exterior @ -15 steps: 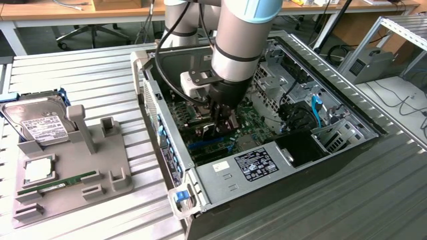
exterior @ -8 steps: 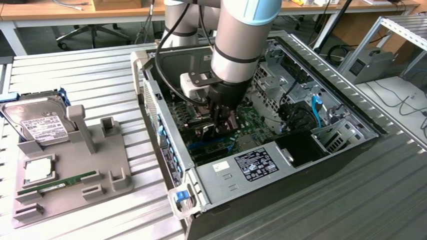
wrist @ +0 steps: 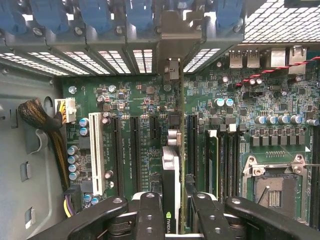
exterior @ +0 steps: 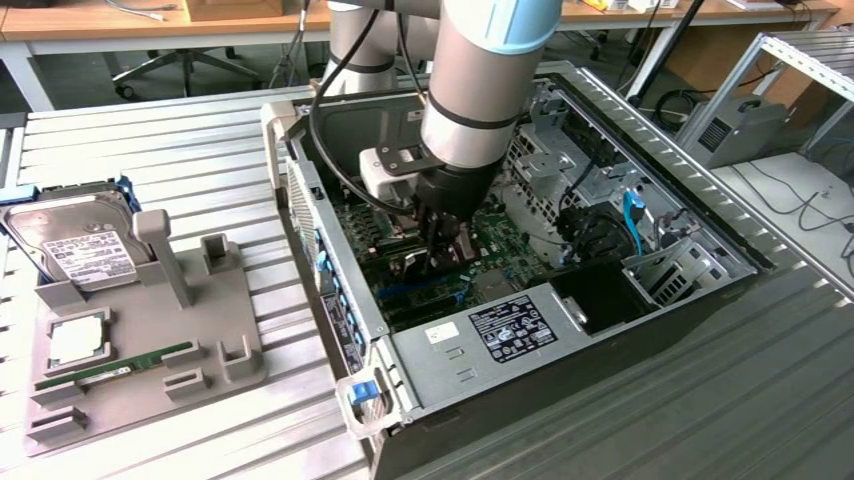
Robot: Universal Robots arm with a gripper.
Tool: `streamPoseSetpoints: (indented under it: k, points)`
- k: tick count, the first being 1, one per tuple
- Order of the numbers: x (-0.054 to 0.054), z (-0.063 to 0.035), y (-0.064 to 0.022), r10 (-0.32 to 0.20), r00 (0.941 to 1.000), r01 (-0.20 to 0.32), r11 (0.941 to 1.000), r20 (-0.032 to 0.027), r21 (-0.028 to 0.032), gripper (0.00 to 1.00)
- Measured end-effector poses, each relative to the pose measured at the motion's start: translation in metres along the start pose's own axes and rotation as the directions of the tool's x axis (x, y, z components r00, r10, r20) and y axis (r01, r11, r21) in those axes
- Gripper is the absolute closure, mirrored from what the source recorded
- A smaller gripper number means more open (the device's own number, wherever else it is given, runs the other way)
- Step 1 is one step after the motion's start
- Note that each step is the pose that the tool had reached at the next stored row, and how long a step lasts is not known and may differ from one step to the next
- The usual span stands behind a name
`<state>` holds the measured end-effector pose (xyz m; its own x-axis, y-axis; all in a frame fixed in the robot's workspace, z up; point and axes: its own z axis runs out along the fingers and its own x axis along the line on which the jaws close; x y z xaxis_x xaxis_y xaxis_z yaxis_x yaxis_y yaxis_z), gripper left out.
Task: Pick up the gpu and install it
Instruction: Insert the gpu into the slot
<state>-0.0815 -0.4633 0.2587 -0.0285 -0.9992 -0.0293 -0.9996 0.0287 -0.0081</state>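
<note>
One arm (exterior: 470, 90) points straight down into the case (exterior: 447, 372), its hand (wrist: 174, 206) clamped on the gpu (wrist: 170, 170).

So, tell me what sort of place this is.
Probably a robotics lab bench for PC assembly: an open computer case on a ribbed metal table, the gripper holding the gpu over its motherboard, office desks behind.

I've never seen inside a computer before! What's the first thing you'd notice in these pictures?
A grey robot arm reaches into an open computer case in the middle of the exterior view. In the wrist view its gripper clamps the gpu on edge over the green motherboard. At the exterior view's left, a hard drive sits in a grey tray.
</note>
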Motion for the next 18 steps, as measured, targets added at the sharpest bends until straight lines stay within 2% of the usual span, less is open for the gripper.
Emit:
streamPoseSetpoints:
  k: [18]
  points:
    - [0.0000,0.0006,0.0000,-0.001,1.0000,0.001,1.0000,0.0001,0.0001,0.73]
